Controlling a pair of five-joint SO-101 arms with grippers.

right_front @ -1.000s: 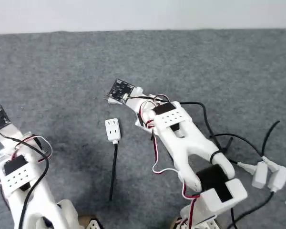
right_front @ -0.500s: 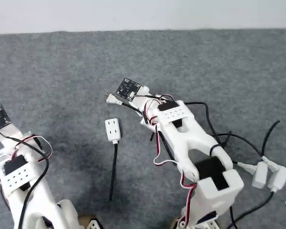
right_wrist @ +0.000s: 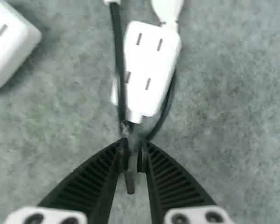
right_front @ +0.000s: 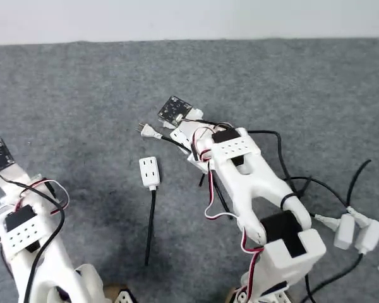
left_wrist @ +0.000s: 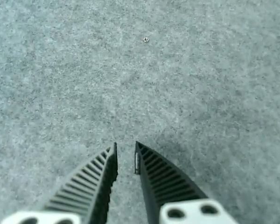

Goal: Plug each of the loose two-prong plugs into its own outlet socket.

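A white outlet socket (right_front: 149,170) on a black cord lies on the grey carpet between the arms. A small two-prong plug (right_front: 148,130) lies just beyond it, and its black cord (right_front: 167,140) runs under the right arm's wrist (right_front: 177,112). In the right wrist view my right gripper (right_wrist: 130,148) is nearly shut over a black cord (right_wrist: 115,46) that crosses a white outlet block (right_wrist: 149,74) with two pairs of slots. My left gripper (left_wrist: 126,149) hangs over bare carpet, fingers nearly together and holding nothing.
Several white plugs and adapters (right_front: 344,231) with black cables lie at the right edge. Another white block (right_wrist: 7,42) sits beside the right gripper. The left arm (right_front: 19,227) stands at the lower left. A pale wall borders the carpet's far side.
The right arm's wrist has shifted right and slightly away. The small plug, mostly hidden under the wrist at first, now lies exposed on the carpet. The left arm is still.
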